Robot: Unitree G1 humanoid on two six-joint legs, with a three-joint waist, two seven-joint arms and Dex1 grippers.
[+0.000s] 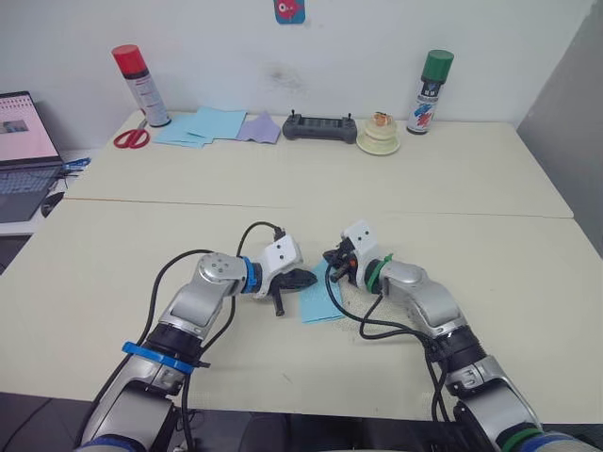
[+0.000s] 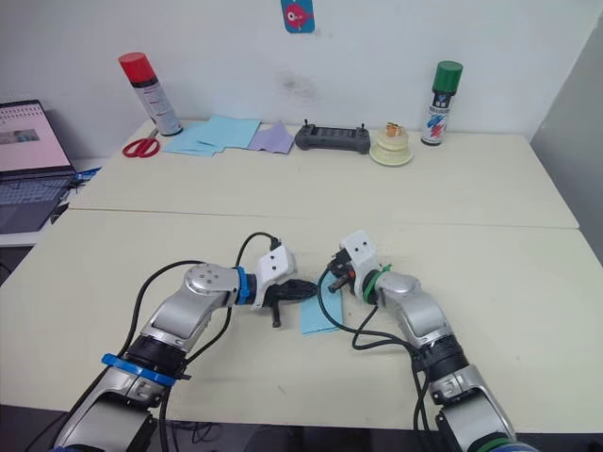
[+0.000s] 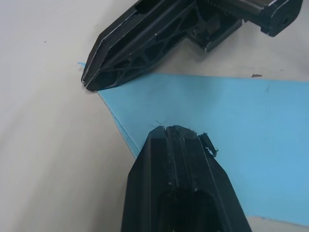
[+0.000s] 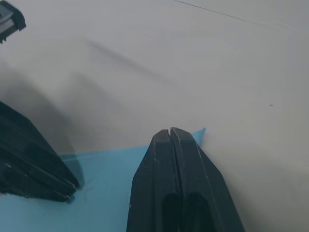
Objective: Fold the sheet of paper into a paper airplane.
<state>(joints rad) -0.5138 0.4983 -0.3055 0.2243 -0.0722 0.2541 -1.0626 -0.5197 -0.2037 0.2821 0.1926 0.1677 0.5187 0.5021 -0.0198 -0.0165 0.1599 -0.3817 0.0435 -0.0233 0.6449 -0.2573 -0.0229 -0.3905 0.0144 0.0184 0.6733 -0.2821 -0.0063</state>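
The sheet of paper [image 1: 318,303], light blue and small, lies flat on the cream table [image 1: 141,245] between my two grippers. My left gripper [image 1: 305,279] is shut, its tip resting on the sheet's left side [image 3: 231,130]. From the other side, my right gripper [image 1: 332,267] is shut too, with its tip down at the sheet's far pointed corner [image 4: 202,131]. In the left wrist view the right gripper's tip [image 3: 89,83] touches that corner. Neither gripper pinches the paper between its fingers.
At the table's back lie a pile of flat blue sheets [image 1: 198,125], a lavender sheet [image 1: 259,128], red scissors [image 1: 132,138], a black controller [image 1: 320,127] and a cream object [image 1: 379,137]. Two spray cans [image 1: 141,85] [image 1: 431,92] stand there. A laptop [image 1: 24,151] sits far left.
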